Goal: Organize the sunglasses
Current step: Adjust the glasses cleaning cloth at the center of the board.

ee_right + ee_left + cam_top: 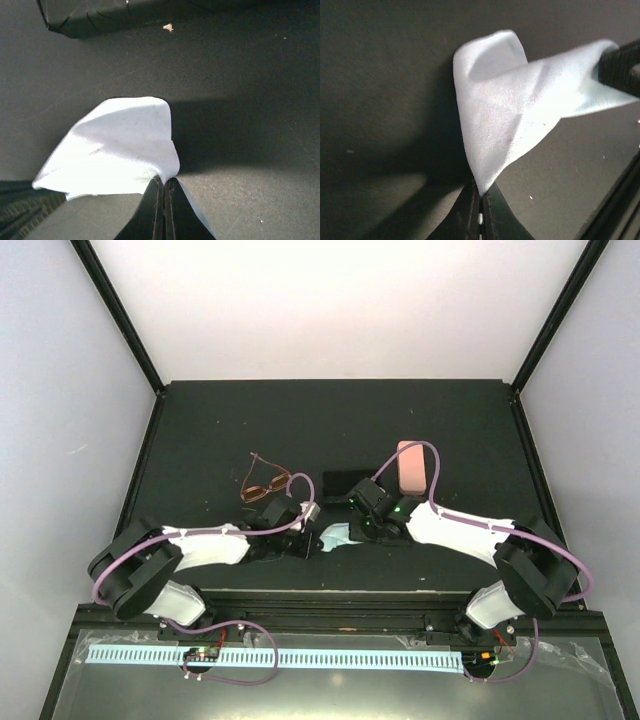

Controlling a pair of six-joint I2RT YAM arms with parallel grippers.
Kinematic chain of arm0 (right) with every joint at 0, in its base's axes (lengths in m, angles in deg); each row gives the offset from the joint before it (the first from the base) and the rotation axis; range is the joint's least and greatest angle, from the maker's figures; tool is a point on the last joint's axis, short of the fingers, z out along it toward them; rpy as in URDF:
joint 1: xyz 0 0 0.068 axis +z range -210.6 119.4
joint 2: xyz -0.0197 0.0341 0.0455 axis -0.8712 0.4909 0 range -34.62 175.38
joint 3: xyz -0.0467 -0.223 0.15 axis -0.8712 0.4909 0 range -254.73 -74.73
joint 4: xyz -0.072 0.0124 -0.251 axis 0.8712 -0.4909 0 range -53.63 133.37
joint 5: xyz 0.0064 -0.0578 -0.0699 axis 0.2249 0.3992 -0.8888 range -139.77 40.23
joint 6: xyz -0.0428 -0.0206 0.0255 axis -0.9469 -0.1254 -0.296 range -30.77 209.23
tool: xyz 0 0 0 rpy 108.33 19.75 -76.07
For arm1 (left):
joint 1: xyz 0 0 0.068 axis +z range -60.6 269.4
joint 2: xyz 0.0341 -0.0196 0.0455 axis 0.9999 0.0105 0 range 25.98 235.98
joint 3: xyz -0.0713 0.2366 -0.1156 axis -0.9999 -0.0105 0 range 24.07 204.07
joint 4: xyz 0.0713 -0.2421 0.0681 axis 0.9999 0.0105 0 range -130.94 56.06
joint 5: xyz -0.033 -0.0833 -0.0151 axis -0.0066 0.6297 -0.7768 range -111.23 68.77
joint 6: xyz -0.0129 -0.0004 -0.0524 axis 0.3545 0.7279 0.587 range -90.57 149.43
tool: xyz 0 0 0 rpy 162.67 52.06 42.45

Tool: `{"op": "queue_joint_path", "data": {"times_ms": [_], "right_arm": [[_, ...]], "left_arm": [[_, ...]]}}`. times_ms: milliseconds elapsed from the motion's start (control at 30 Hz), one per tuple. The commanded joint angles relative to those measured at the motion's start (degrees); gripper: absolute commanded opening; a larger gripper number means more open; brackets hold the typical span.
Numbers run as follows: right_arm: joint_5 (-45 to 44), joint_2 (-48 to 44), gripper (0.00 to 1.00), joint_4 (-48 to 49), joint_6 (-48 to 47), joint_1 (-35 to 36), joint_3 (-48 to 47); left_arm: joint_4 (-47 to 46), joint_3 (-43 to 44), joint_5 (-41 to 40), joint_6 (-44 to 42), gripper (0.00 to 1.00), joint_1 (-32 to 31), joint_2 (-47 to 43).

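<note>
Black left gripper (480,194), right gripper (163,181) pinch soft pale-blue cloth (510,105), peaked.

The pale blue cloth (505,110) is looking soft, fuzzy and matt; the dark desk (380,75) is looking matt, faintly grainy.

A: What colour is the cloth (520,110)?
B: Pale blue, plain. The sunglasses (263,488) are amber-brown; the pink case (411,468) lies toward the table's (220,430) far edge, the black case (345,483) beside it.
A: And the table?
B: Matte black, unpatterned.
</note>
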State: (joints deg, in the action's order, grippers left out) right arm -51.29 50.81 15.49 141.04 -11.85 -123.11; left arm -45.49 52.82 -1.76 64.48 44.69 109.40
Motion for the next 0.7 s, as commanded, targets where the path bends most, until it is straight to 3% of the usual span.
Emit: {"op": "queue_joint_path", "data": {"times_ms": [0, 300, 667], "right_arm": [[1.30, -2.45, 0.01, -0.62, -2.17, -0.47, -1.24], [4.50, -4.58, 0.01, -7.51, -8.18, -0.62, -5.43], [11.26, -2.22, 0.01, -6.88, -9.11, -0.68, -5.21]], "left_arm": [[4.00, 2.61, -8.68, -1.76, 0.02, -0.20, -5.00], [23.08, 8.80, -12.98, -8.48, 0.02, -0.20, -17.22], [31.43, 12.90, -11.25, -10.12, 0.02, -0.20, -14.91]]}}
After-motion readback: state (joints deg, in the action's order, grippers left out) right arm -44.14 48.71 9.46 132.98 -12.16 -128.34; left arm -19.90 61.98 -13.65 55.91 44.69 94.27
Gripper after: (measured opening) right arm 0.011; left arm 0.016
